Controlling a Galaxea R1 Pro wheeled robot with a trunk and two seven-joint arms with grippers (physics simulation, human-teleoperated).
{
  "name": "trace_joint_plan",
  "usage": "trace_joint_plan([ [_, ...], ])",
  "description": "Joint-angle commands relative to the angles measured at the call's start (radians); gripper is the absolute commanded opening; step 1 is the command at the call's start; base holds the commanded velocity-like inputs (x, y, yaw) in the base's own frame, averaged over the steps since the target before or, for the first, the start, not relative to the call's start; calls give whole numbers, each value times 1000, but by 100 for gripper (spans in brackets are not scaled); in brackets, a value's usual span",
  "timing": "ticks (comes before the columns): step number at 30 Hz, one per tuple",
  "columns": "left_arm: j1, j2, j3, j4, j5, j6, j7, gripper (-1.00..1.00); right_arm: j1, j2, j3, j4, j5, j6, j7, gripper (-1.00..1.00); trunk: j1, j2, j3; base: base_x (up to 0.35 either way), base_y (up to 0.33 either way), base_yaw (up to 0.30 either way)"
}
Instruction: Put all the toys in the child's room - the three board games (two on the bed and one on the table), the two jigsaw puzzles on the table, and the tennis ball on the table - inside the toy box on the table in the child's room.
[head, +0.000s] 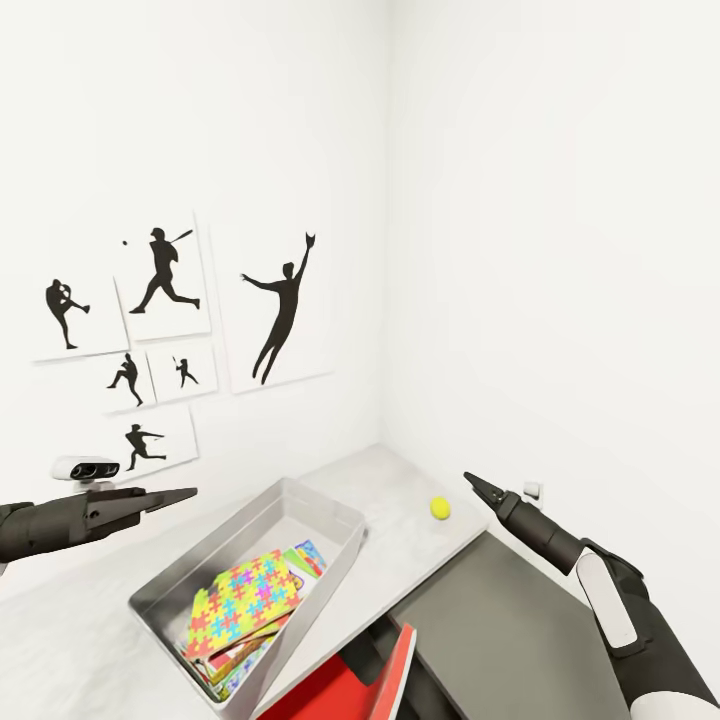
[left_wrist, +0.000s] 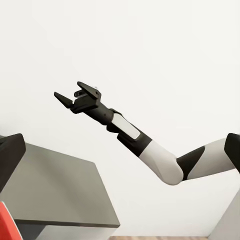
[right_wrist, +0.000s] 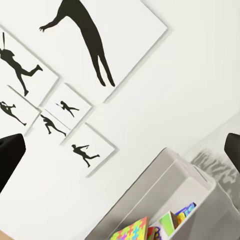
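Head view: right gripper (head: 470, 481), jaws spread and empty, is held up in the air, away from tennis ball (head: 440, 508); a nudge could roll it off the table (head: 400, 480).

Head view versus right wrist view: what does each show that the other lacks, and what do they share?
Head view adds the ball on the table, the left gripper and a dark cabinet. Right wrist view adds a view out between the right gripper's jaws, set wide apart. Both show the toy box holding a jigsaw, and the wall prints.
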Motion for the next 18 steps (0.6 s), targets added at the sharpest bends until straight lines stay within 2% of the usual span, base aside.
trace_joint_plan([
  [1,-1,0,0,0,-1,11,-4,100,0,0,-1,0,-5,7,1,100,0,-1,-1,48,0,0],
  [6,0,-1,-2,0,0,10,-4,100,0,-1,-1,0,-4,9,0,100,0,-1,-3,98,-33,0],
  [15,0,-1,-3,0,0,9,-4,100,0,0,-1,0,-4,6,-1,100,0,-1,-5,18,-10,2],
  [18,0,-1,-3,0,-1,9,-4,100,0,0,-1,0,-4,5,-1,100,0,-1,-5,2,-1,116],
])
